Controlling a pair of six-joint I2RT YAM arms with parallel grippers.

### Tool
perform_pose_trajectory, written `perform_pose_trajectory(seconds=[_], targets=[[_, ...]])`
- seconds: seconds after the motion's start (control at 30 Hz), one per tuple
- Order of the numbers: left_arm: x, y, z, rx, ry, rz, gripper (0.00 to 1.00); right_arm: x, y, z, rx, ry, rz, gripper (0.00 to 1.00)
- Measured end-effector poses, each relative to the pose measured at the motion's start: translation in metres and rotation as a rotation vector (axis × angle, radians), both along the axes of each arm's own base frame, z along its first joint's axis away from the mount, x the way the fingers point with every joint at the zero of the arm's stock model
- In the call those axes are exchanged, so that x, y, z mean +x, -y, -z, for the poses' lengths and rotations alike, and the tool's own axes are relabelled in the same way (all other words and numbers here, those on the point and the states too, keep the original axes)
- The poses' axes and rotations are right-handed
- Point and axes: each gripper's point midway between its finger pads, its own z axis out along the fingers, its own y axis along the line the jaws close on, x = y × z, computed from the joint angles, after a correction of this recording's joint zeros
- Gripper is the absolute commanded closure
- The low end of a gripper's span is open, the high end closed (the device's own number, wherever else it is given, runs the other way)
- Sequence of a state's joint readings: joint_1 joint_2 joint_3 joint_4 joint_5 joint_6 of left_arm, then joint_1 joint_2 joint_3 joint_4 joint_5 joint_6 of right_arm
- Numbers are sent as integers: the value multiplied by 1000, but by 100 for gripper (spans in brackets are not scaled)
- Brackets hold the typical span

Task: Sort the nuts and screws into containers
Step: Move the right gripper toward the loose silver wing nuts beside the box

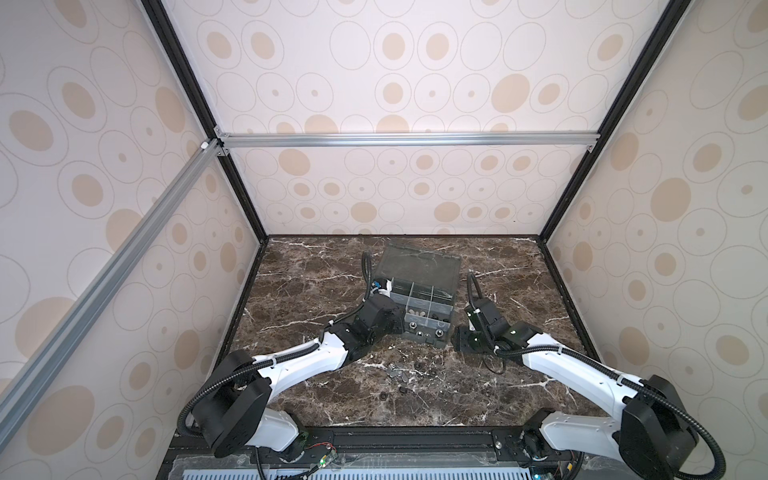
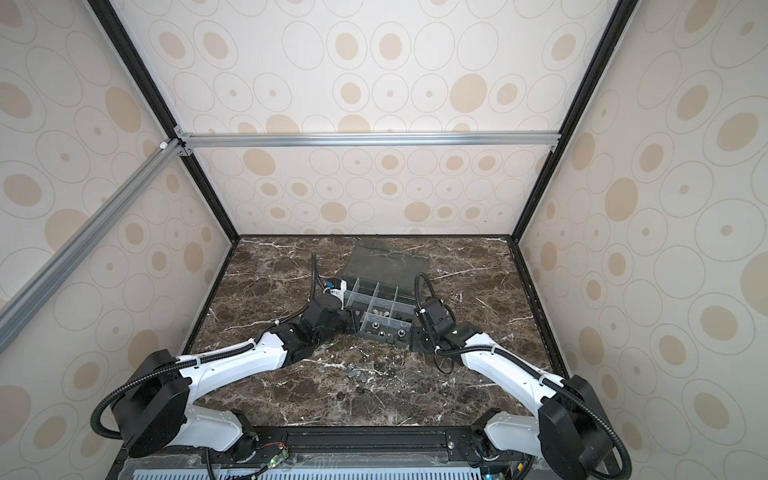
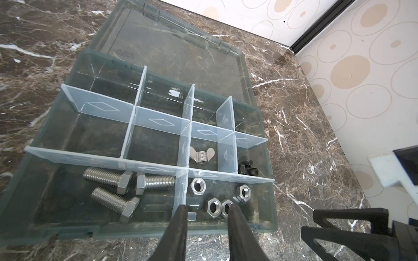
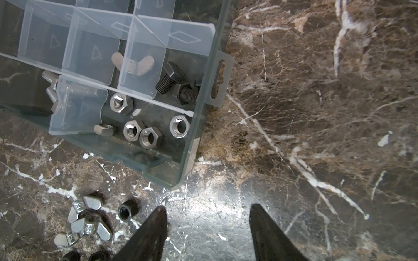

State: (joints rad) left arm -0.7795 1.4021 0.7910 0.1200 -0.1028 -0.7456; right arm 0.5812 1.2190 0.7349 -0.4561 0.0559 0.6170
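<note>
In both top views the left arm (image 1: pixel 299 361) is reaching to the left side of the open box (image 1: pixel 417 291). The right arm (image 1: pixel 557 365) is hanging just beside the box's right end. Loose pieces (image 1: pixel 397 372) are lying on the table (image 1: pixel 316 282) in front, between the arms.

In the left wrist view the left gripper (image 3: pixel 207 210) is hovering over a near corner cell, jaws a little apart and gripping nothing visible. Silver nuts (image 3: pixel 198 184) are lying below it, and silver bolts (image 3: pixel 110 178) are lying in the neighbouring cell.

In the right wrist view the right gripper (image 4: pixel 208 209) is standing wide apart and empty over bare table. Wing nuts (image 4: pixel 88 223) and a black nut (image 4: pixel 127 209) are lying near it. These pieces are looking hard, smooth and dense, so they are probably going to skid on stone. Pinching the black nut across opposite flats, and a wing nut across its wings, is looking safest.
</note>
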Motion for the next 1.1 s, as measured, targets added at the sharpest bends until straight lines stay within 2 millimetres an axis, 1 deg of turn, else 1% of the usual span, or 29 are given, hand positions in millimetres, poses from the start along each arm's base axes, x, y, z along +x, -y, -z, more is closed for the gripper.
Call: perform_pose_trajectory(seconds=[0.23,1.1], targets=[[-1,-2,-4,-8,9,-6,68,0,0,0,0,0,0,38],[-3,-7,1,-2,5,-16,69,0,0,0,1,-1,3,38]])
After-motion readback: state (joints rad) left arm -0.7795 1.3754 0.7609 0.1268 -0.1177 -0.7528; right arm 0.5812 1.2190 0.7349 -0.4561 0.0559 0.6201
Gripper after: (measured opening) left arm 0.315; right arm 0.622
